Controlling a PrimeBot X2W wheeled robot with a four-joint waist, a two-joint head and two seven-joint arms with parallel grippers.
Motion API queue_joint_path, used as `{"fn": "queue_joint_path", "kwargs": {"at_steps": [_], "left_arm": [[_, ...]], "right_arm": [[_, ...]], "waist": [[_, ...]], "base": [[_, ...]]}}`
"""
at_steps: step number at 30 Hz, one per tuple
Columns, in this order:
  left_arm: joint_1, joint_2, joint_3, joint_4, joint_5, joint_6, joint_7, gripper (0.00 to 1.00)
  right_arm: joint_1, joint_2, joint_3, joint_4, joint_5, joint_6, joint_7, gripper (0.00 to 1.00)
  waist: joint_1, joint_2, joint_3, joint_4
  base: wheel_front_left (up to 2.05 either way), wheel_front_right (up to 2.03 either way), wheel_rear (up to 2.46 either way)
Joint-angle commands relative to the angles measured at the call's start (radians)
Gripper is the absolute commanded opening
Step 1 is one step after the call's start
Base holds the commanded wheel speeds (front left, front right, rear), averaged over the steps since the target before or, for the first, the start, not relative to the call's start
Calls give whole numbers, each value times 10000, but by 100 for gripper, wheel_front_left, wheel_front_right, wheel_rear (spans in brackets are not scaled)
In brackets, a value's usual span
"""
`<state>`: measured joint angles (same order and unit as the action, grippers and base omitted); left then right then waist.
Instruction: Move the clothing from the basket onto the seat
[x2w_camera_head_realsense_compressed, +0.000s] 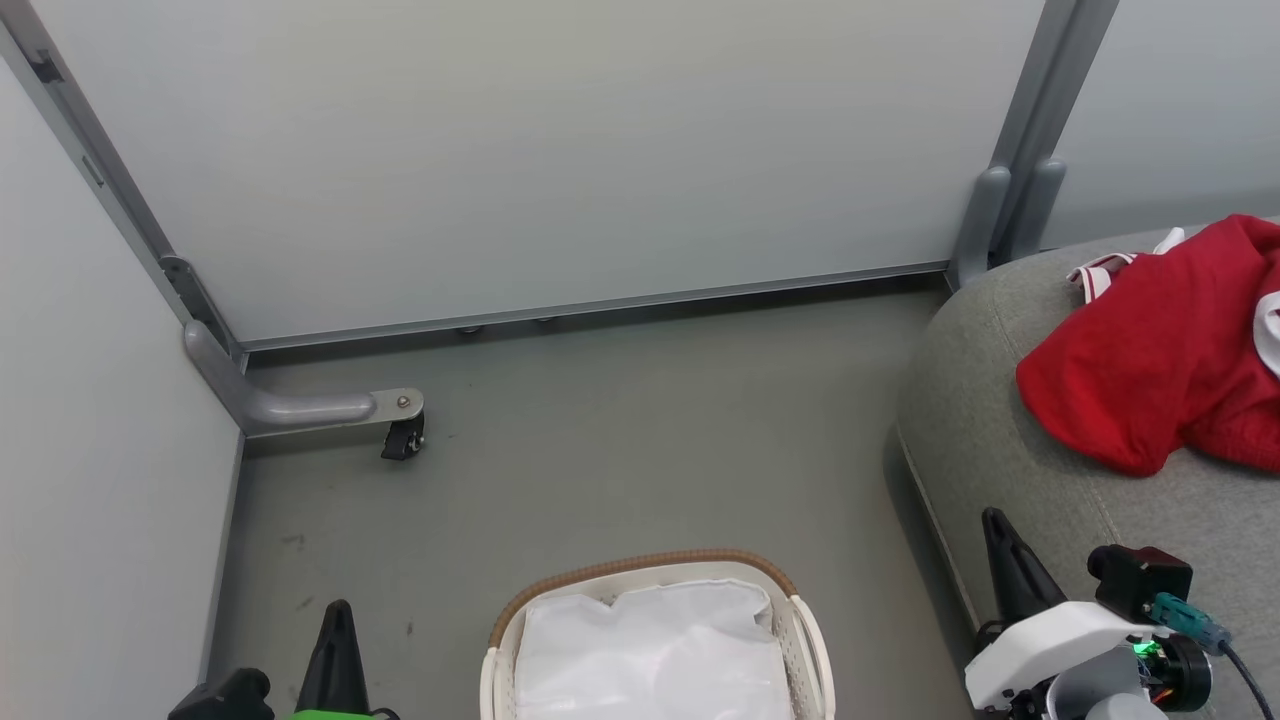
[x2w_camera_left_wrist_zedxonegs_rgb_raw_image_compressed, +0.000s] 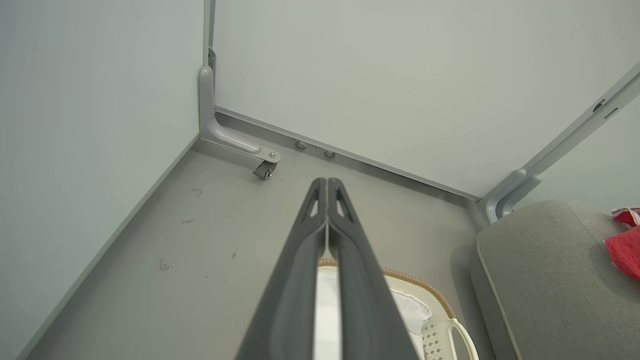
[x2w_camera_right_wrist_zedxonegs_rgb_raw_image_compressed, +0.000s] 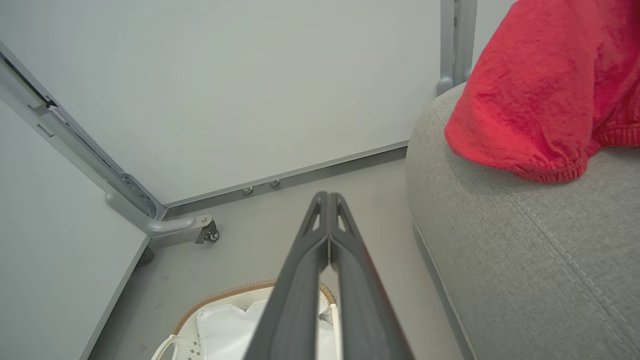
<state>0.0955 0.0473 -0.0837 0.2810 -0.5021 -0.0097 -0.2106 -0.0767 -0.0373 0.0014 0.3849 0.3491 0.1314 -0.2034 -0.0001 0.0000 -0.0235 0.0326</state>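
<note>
Head view: sofa (x2w_camera_head_realsense_compressed: 1000, 470) carries the clothing (x2w_camera_head_realsense_compressed: 1150, 370), heaped close to its rounded corner. Risk, as I judge it: one fold lies near the sofa's edge, so a careless sweep past could drag it to the floor (x2w_camera_head_realsense_compressed: 600, 450). Fabric bright red, rumpled, white trim, ribbed hem. Basket (x2w_camera_head_realsense_compressed: 640, 570) on the floor shows white liner (x2w_camera_head_realsense_compressed: 650, 650); its near part is cut off. Both pairs of jaws pressed shut, empty.
</note>
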Motion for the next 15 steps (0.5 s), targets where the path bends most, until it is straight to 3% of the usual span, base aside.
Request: {"fn": "queue_joint_path", "kwargs": {"at_steps": [1, 15], "left_arm": [[-344, 29, 114, -166, -381, -59, 91, 0], [-690, 45, 460, -214, -2440, -282, 684, 0]], "right_arm": [[-194, -44, -73, -232, 452, -1, 87, 0], [-220, -67, -266, -489, 2781, -3, 658, 0]], "waist": [[1, 0, 3, -4], [1, 0, 35, -43]], "base": [[0, 0, 0], [0, 0, 0]]}}
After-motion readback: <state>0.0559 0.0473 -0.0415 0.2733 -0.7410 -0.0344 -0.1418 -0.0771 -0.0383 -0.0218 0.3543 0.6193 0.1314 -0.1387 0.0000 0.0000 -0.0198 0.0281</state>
